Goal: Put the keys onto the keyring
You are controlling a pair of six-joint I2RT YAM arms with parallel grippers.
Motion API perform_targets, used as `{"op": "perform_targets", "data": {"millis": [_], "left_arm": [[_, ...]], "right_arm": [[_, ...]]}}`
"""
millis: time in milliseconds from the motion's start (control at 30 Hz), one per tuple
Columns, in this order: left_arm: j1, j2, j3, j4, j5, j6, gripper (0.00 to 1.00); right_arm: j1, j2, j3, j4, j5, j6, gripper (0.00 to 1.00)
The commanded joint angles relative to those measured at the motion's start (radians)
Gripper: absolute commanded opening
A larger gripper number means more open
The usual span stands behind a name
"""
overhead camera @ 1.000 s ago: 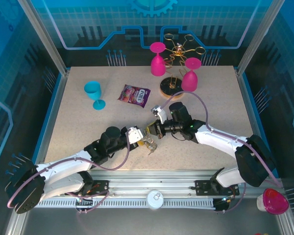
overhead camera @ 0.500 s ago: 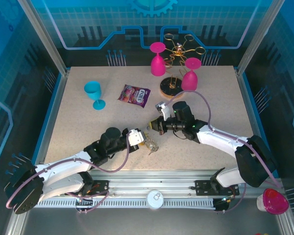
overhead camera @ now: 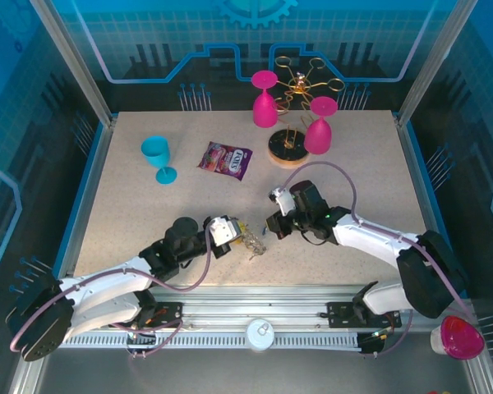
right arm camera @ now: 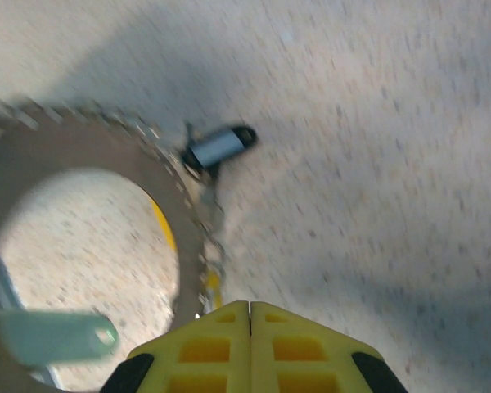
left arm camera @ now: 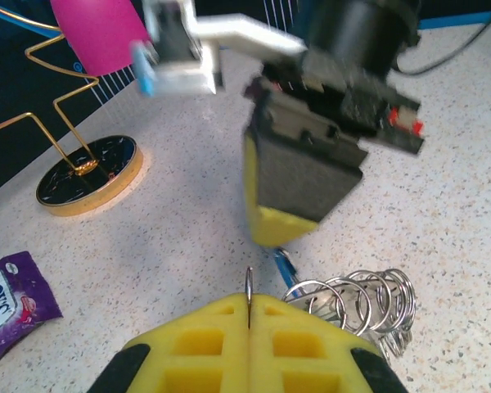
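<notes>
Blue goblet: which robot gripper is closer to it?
Left. The left gripper is right of the blue goblet, toward the near edge; the right gripper sits beyond it, farther right.

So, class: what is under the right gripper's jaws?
A blue tag pokes out beneath the right gripper, beside coiled silver rings. Whether its shut jaws pinch anything is covered.
</notes>
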Motion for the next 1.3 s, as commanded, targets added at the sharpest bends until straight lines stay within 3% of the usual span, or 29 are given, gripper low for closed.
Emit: {"op": "perform_targets", "data": {"millis": [0, 67, 200, 300, 500, 700, 1067, 1267], "left_arm": [[0.015, -0.024, -0.011, 0.076, 0.054, -0.061, 0.00], [0.025, -0.024, -0.014, 0.081, 0.069, -0.074, 0.00], [0.041, -0.022, -0.016, 0.094, 0.097, -0.099, 0.00], [0.056, -0.024, -0.022, 0.116, 0.127, -0.124, 0.00], [0.099, -0.028, -0.035, 0.162, 0.230, -0.175, 0.00], [0.119, -0.031, -0.051, 0.199, 0.298, -0.198, 0.00], [0.125, -0.019, -0.048, 0.206, 0.326, -0.203, 0.00], [0.125, -0.008, -0.046, 0.217, 0.332, -0.206, 0.00]], "right_arm": [[-0.009, 0.047, -0.024, -0.058, 0.041, 0.013, 0.00], [-0.010, 0.069, -0.019, -0.040, 0.032, 0.013, 0.00], [-0.018, 0.039, -0.021, 0.014, -0.006, -0.017, 0.32], [-0.036, -0.066, -0.051, 0.114, -0.084, -0.102, 0.42], [-0.051, -0.156, -0.125, 0.365, -0.360, -0.356, 0.35], [-0.043, -0.080, -0.136, 0.594, -0.563, -0.405, 0.33], [-0.004, 0.004, -0.090, 0.600, -0.584, -0.452, 0.27], [0.009, 0.028, -0.076, 0.608, -0.610, -0.450, 0.17]]}}
